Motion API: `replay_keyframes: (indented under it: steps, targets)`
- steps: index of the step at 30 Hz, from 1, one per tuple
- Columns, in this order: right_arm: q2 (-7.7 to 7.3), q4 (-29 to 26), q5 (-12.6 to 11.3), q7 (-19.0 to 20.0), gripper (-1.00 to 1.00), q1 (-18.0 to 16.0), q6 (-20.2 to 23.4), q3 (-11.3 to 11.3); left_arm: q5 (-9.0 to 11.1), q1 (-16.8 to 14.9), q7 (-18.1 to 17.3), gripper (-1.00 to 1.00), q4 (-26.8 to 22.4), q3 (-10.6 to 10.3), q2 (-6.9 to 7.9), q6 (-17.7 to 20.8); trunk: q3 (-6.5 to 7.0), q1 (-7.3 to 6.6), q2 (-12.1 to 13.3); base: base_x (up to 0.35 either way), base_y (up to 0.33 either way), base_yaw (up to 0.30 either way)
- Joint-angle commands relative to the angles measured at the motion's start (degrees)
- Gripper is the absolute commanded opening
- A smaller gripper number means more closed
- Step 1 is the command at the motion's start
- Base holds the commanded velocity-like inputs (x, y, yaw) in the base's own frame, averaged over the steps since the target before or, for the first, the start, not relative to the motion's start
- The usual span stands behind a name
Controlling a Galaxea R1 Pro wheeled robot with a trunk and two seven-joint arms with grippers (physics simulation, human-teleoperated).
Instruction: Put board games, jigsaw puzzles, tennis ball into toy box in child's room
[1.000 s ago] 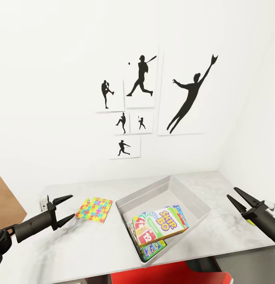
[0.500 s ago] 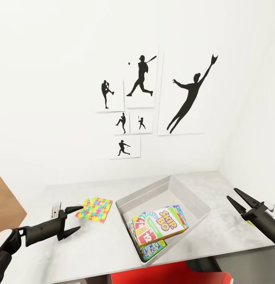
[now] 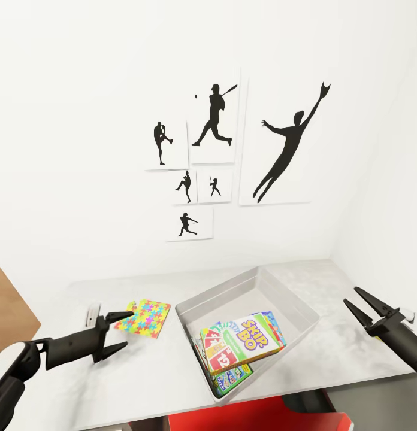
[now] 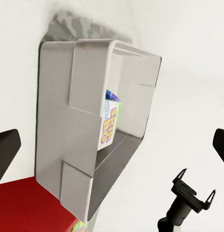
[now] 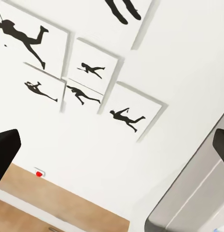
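Note:
The light grey toy box (image 3: 274, 286) stands on the table (image 3: 328, 281), right of centre. Inside it the Skip-Bo board game (image 3: 247, 341) leans on other colourful game boxes (image 3: 232, 376). A multicoloured jigsaw puzzle (image 3: 145, 317) lies flat to the left of the box. My left gripper (image 3: 130, 328) is open just above the table, its upper fingertip at the puzzle's near-left corner. My right gripper (image 3: 350, 295) hovers open beyond the box's right side. The left wrist view looks into the toy box (image 4: 83, 121) at the Skip-Bo box (image 4: 110, 126). The tennis ball and the bed are hidden.
Black sports silhouette prints (image 3: 214, 120) hang on the white wall behind the table. A small grey-white object (image 3: 91, 312) is part of my left wrist. A red shape (image 3: 250, 416) sits below the front edge, a brown panel (image 3: 11, 299) at left. A red wall button (image 5: 39, 173) shows.
My left gripper has slid right and lower, from further left to the jigsaw puzzle's corner. The right gripper has barely moved.

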Motion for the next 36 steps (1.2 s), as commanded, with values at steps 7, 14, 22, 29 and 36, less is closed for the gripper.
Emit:
replay_keyframes:
  steps: [7, 14, 22, 29, 36]
  targets:
    - [0.0, 0.0, 0.1, 0.2, 1.0, -0.1, 0.2, -0.1, 0.4, 0.0, 2.7, 1.0, -0.7, -1.2, -0.06, 0.1, -0.13, 0.04, -0.1, 0.0, 0.0, 0.0]
    - [0.0, 0.0, 0.1, 0.2, 1.0, -0.1, 0.2, 0.0, 1.2, 0.0, 3.4, 1.0, -0.9, -1.3, 0.02, 0.3, -0.13, 0.04, -0.1, 0.0, 0.0, 0.0]
    - [0.0, 0.0, 0.1, 0.3, 1.0, -0.1, 0.3, 0.0, 1.6, -0.1, 3.5, 1.0, -0.2, -2.0, 0.14, 0.3, -0.13, 0.04, -0.1, 0.0, 0.0, 0.0]
    - [0.0, 0.1, 0.1, 0.2, 1.0, -0.1, 0.2, 0.0, 2.0, -0.1, 3.3, 1.0, 2.0, -1.3, 0.61, 0.4, -0.13, 0.04, -0.1, 0.0, 0.0, 0.0]
    - [0.01, 0.1, 0.1, 0.2, 1.0, 0.0, 0.2, 0.0, 1.5, -0.1, 3.3, 1.0, 0.0, -2.0, 0.71, 0.4, -0.13, 0.04, -0.1, 0.0, 0.0, 0.0]
